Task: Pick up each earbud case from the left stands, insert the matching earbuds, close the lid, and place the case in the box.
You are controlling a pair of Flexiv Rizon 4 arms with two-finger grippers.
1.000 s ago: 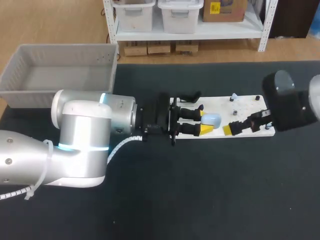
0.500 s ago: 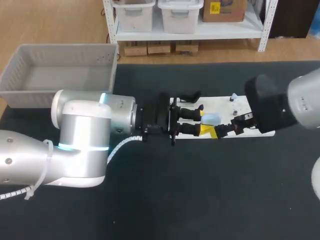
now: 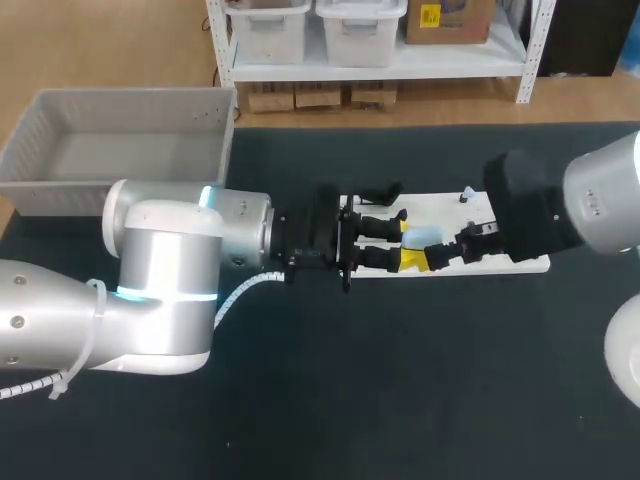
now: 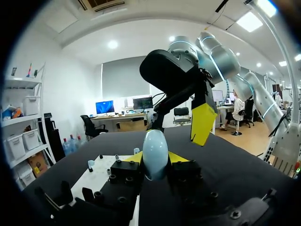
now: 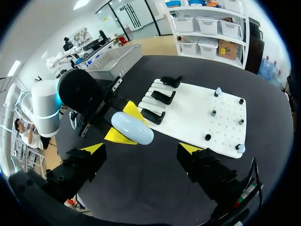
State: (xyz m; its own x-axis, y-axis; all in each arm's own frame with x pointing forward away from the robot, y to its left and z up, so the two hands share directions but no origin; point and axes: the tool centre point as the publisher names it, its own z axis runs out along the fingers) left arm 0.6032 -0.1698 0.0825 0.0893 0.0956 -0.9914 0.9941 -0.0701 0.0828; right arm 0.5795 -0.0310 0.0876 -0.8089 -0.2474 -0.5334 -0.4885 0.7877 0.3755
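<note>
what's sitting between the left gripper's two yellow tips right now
The pale blue earbud case, pressed from both sides by the yellow tips of the left gripper. The left wrist view shows it plainly, and the right wrist view agrees.

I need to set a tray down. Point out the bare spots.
Free: the table on the robot's side of the board, and the box. Crowded: the board's left end, where the left gripper, holding the case, faces the right gripper.

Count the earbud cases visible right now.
1: the pale blue earbud case held by the left gripper over the white board. Others may be hidden.
</note>
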